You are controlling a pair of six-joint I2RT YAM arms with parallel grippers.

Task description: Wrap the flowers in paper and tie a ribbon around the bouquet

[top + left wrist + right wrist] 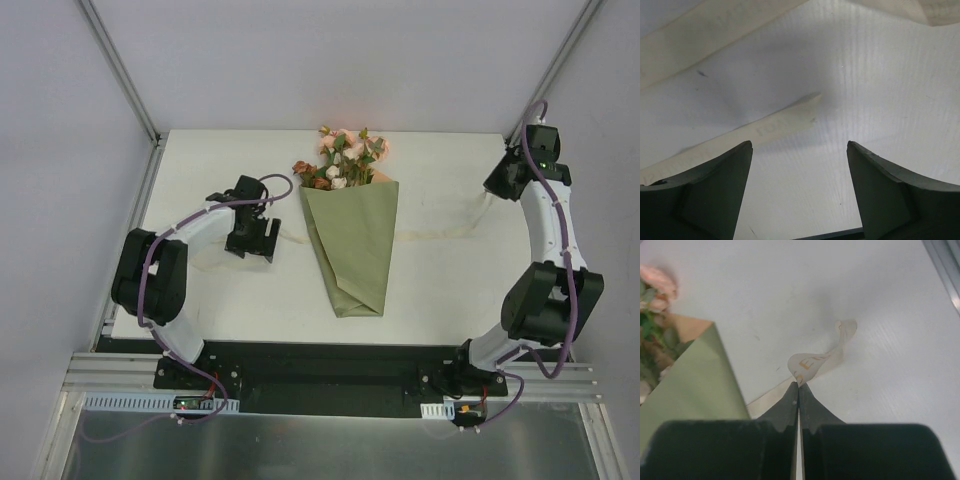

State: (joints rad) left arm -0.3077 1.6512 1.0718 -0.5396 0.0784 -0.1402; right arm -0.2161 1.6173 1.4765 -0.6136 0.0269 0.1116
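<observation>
Pinching with its jaws fully together, the right gripper (798,386) holds the ribbon (822,359) close to its right end. The ribbon curls down from the fingertips to the table. From there the strip runs left along the table (450,290) and passes under the bouquet (350,215), crossing its long axis roughly at right angles. The bouquet lies mid-table, the narrow tip of the paper (352,270) toward the arm bases and the flowers (340,160) at the far end.

The ribbon's other end emerges on the bouquet's left side. There the left gripper (799,146) hovers with jaws apart, holding nothing. In the left wrist view the strip lies flat, slanting across just ahead of the gap.

Judgement: the left end falls to the left arm, which is nearer. Its jaws would need to descend and straddle the strip across its width before closing.
</observation>
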